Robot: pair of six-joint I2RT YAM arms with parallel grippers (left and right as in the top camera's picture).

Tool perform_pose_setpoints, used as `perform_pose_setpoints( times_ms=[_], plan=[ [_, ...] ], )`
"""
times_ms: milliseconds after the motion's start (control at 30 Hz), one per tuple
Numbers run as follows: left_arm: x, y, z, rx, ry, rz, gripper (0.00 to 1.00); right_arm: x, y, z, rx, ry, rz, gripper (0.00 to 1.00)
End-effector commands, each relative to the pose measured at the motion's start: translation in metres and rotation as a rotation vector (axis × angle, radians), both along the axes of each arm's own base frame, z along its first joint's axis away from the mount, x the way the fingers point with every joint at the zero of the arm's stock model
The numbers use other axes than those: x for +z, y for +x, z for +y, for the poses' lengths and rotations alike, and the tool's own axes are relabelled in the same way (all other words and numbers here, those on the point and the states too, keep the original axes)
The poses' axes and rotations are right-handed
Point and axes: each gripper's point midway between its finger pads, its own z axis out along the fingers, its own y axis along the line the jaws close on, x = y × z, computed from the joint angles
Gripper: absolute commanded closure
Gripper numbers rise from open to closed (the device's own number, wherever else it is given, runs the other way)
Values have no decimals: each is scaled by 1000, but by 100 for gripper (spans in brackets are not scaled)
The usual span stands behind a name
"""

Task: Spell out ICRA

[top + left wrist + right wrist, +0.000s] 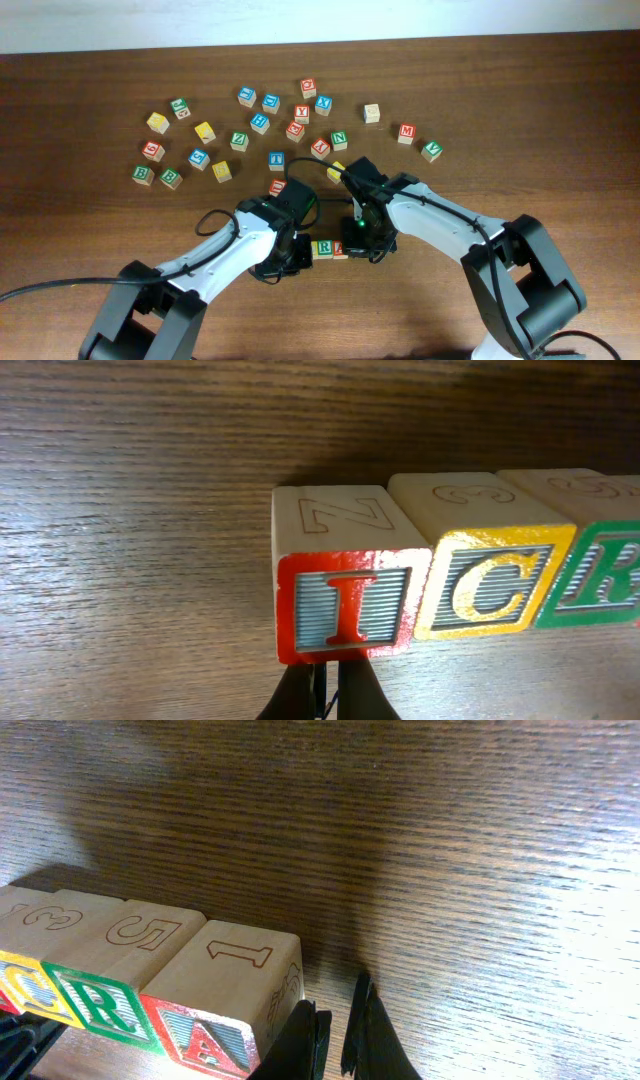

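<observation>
Left wrist view: the I block (pixel 345 605) stands at the end of a row on the wooden surface (pixel 130 510). It is red-framed and touches the yellow-framed C block (pixel 490 590). The green-framed R block (pixel 600 580) touches the C block on the other side and is cut off by the edge of the picture. The left claw (pixel 327 678) sits just in front of the I block's lettered face. Its fingers are drawn together to a thin slit and grip nothing.

In the right wrist view the row goes on through C and R to the A block (pixel 205 1040), which is red-framed, has a 1 outlined on its top and closes the line. The right claw (pixel 335 1020) hangs just beside the A block's free end. Its fingers are nearly touching and hold nothing.

From overhead, the row lies near the middle of the surface between the two arms. The spare blocks (pixel 270 103) are scattered well apart from it, toward the far edge.
</observation>
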Motion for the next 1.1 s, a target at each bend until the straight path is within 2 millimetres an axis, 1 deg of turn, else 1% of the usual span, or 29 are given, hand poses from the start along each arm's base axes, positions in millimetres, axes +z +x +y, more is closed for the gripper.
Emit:
perform_pose_setpoints(
  times_ms=[0,367,500,533,600,700,733,767,833,900,1000,1067],
  plan=[
    [-1,3,1,8,15,-11,100,-2,0,4,3,2,7,96],
    [-1,5,0,8,11,-17,100,-2,0,4,3,2,7,96],
    [1,-1,-2,6,-3,10,100,-2,-1,4,3,0,10,96],
    [3,-3,-3,6,-8,18,100,-2,-1,4,3,0,10,96],
    [14,-2,-3,-3,-12,10,100,-2,-1,4,3,0,10,96],
    [42,6,-5,-55,-52,-60,100,-2,-1,4,3,0,11,96],
    [50,9,1,-37,-50,-73,100,-2,-2,4,3,-2,13,96],
    [53,16,15,12,-40,-83,100,-2,-3,3,3,-4,16,96],
    [51,30,44,79,-10,-87,100,-2,-3,3,3,-6,19,96],
    [47,32,61,110,-6,-75,100,-2,-2,3,3,-4,16,96],
    [35,24,64,109,-1,-56,100,-2,1,5,2,4,4,96],
    [28,24,64,110,-7,-66,100,-2,1,5,2,4,4,96]
  ],
)
